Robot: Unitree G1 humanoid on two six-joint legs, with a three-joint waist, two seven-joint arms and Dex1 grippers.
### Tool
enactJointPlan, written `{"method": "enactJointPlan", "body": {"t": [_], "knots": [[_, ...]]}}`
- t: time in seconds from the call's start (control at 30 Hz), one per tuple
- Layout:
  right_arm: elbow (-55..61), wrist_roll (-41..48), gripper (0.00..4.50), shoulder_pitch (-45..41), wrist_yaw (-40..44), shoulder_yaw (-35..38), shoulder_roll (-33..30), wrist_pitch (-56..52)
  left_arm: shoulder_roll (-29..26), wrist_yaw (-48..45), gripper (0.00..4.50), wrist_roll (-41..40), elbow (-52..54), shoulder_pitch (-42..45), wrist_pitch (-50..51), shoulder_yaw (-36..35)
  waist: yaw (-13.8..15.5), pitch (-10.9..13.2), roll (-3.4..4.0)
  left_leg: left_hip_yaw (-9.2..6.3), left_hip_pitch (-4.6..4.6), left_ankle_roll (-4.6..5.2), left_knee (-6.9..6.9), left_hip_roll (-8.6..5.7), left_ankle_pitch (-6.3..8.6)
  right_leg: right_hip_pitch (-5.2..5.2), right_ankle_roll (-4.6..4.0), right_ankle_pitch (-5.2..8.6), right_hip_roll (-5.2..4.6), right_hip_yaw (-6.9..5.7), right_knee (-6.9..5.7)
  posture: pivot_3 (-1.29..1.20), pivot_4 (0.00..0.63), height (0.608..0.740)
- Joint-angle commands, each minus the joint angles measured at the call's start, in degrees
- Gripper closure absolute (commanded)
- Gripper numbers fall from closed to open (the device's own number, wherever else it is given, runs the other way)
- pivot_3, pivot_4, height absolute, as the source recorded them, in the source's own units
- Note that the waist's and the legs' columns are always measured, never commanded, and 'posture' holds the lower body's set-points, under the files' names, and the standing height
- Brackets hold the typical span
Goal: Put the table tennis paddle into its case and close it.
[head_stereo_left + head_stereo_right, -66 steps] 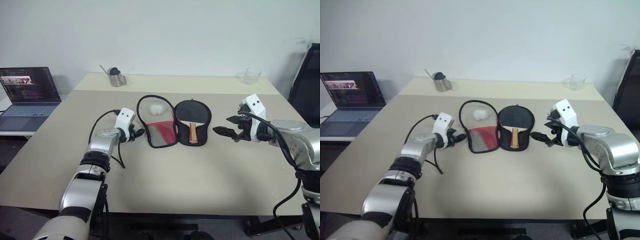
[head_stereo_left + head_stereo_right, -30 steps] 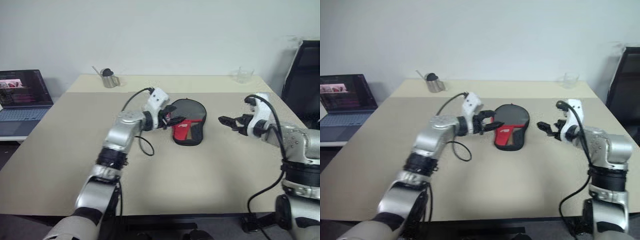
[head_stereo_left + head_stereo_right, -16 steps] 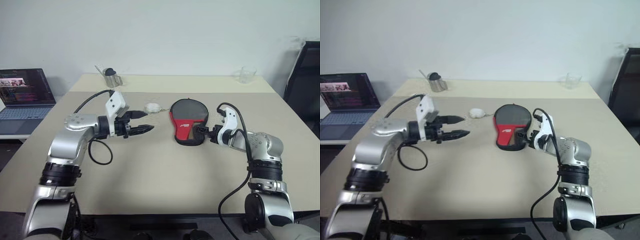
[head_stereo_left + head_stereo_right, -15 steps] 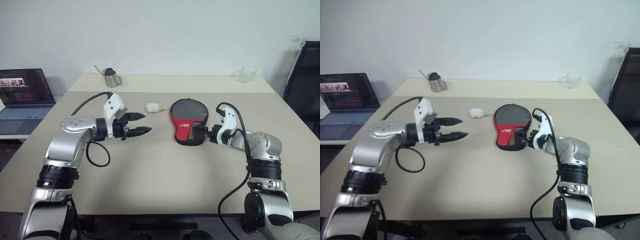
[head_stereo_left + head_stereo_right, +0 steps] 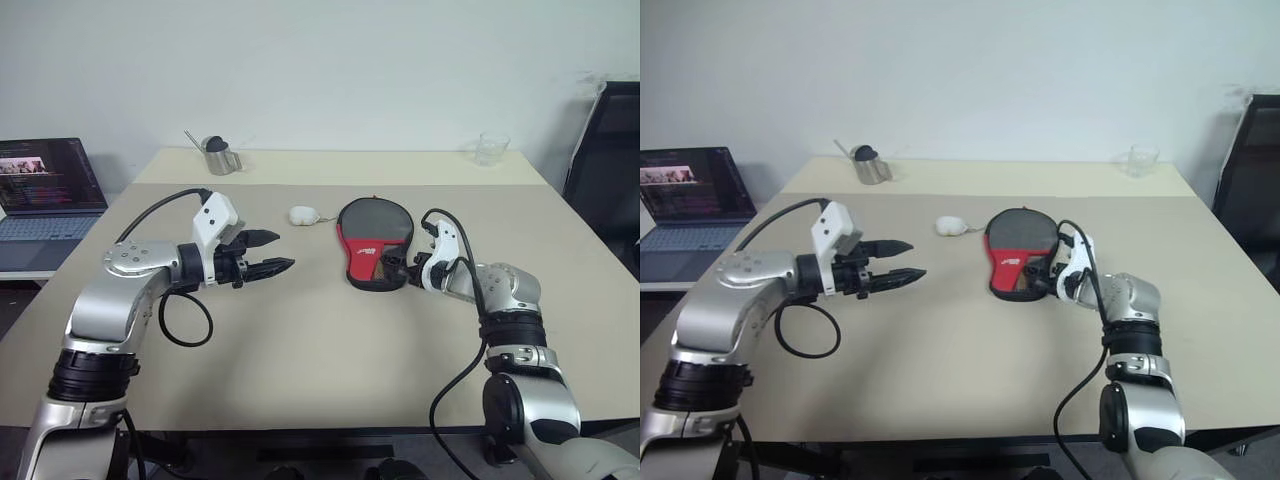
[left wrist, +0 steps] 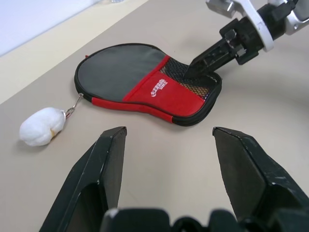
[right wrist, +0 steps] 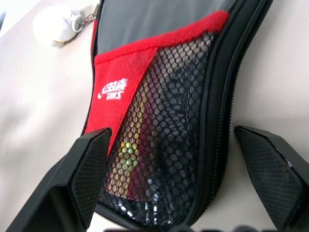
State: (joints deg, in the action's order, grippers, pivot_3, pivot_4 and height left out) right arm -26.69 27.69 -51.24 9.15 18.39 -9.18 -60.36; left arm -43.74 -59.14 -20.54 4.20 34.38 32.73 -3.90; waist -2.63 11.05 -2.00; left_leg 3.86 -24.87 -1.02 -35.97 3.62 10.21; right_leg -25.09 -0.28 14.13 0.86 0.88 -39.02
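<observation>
Left eye view: one case (image 5: 372,243), two claws.

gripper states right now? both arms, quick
Left gripper: open, holding nothing, hanging above the table left of the case.
Right gripper: open, empty, its fingers at the case's mesh end.

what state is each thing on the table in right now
case: folded shut, lying flat on the table
table tennis paddle: inside the case, handle visible through the mesh pocket
white pom-pom charm: lying on the table, clipped to the case's zip end
left gripper: open, holding nothing, off to the side of the case
right gripper: open, at the case's narrow end
laptop: open, screen lit
</observation>
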Motion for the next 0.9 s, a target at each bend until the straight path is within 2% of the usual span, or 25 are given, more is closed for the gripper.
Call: {"method": "enactJointPlan", "body": {"t": [0.03,0.33,0.43,0.67,0.9], "knots": [[-0.4,0.0,0.59,-1.3,0.4,-0.7,1.2,1.7,-1.6,0.7,1.38,-1.1,2.4,0.2,0.2,-2.0,-0.2,0.0,0.00,0.00,0.00,0.00,-0.01,0.00,0.00,0.00,0.00,0.00,0.00,0.00,-0.02,0.00,0.150,0.740],[-0.4,-0.4,3.66,-1.7,0.3,-2.2,1.0,2.3,-2.2,2.0,1.38,-0.6,2.6,-0.4,-0.3,-1.8,-0.3,0.0,0.00,0.01,0.00,0.00,0.00,0.01,0.00,-0.01,-0.01,-0.01,0.00,0.01,0.00,0.00,0.150,0.740],[-0.2,-0.5,4.47,-1.3,0.2,-2.1,0.4,2.2,-2.0,2.1,1.38,-0.7,2.6,-0.5,-0.3,-1.7,-0.3,0.0,0.00,0.00,0.00,0.00,0.00,0.01,0.00,0.00,-0.01,-0.01,0.00,0.00,0.00,0.00,0.150,0.740],[0.4,-0.4,4.47,-0.7,0.0,-2.0,-0.3,1.7,-1.8,2.2,1.38,-0.7,1.9,-0.2,-0.7,-1.2,-0.3,0.0,0.00,0.00,0.00,0.00,0.00,0.01,0.00,0.00,-0.01,-0.01,-0.01,0.00,0.00,0.00,0.150,0.740],[9.1,1.0,4.47,4.5,4.6,-7.0,-4.6,-7.3,-1.4,1.9,1.38,-0.5,1.2,0.3,-1.0,-0.5,0.2,0.0,0.00,-0.01,-0.02,0.00,0.04,0.02,0.00,0.00,0.00,0.00,-0.01,-0.01,0.05,0.00,0.150,0.740]]}}
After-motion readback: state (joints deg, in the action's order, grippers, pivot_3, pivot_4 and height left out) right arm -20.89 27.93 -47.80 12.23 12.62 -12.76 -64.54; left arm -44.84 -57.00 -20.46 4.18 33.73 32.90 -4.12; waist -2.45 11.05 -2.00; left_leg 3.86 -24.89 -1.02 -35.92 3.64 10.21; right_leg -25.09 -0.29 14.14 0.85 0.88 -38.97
